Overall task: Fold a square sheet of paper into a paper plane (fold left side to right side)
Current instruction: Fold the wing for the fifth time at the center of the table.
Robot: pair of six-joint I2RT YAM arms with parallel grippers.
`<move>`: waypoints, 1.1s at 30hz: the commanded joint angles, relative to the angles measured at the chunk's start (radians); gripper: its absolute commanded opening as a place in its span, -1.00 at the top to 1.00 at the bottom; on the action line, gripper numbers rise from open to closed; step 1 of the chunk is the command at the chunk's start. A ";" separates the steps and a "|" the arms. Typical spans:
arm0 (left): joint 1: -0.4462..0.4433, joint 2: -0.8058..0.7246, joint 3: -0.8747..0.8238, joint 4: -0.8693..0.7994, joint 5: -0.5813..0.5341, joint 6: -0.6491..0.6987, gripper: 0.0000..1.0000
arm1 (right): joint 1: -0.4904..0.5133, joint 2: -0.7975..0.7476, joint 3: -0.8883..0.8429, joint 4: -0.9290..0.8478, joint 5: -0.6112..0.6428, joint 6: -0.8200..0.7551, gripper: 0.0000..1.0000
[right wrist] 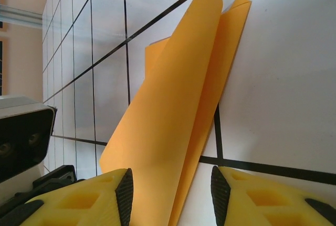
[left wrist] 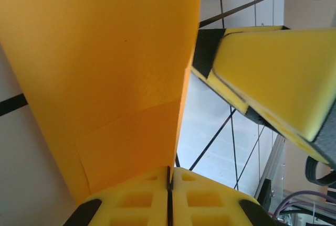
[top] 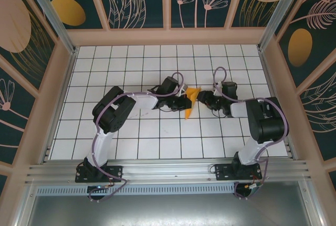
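"So, where's the orange paper (top: 192,100)?"
"Mid-worktop (top: 157,131), folded and partly lifted between both arms."
"Grippers?"
"Left gripper (left wrist: 169,176) is clamped on its edge; right gripper (right wrist: 171,192) straddles it, jaws apart on either side."

Setting: a robot test cell of the laboratory type, not a home or a shop.

Indicators:
- Two robot arms, left (top: 113,113) and right (top: 265,121), are bolted side by side to an aluminium rail (top: 168,172) at the near edge.
- Purple cables (top: 95,147) run exposed along the arms and down to their bases.
- The table top (top: 142,142) is a flat white surface ruled with a regular black grid.
- A pale wooden frame (top: 168,36) and metal posts (top: 50,8) enclose the table on three sides.
- The wall panels (top: 136,0) are dark teal with printed plants and orange ovals, forming a staged backdrop.
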 commanded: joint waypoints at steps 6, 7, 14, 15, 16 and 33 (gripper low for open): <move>0.008 0.006 -0.032 0.104 0.035 -0.066 0.83 | 0.031 0.058 0.081 -0.014 -0.009 0.000 0.08; 0.007 0.005 -0.036 0.112 0.033 -0.070 0.83 | 0.036 0.066 0.093 -0.028 -0.003 -0.004 0.10; 0.008 0.003 -0.051 0.127 0.021 -0.084 0.75 | 0.046 0.094 0.118 -0.086 0.019 -0.006 0.16; 0.009 0.003 -0.054 0.134 0.021 -0.087 0.74 | 0.046 0.095 0.117 -0.092 0.021 -0.006 0.16; 0.008 0.004 -0.057 0.140 0.021 -0.092 0.72 | 0.046 0.097 0.115 -0.094 0.023 -0.008 0.16; 0.071 -0.142 -0.155 0.148 0.005 -0.055 0.17 | 0.045 0.136 0.136 -0.151 0.039 -0.022 0.17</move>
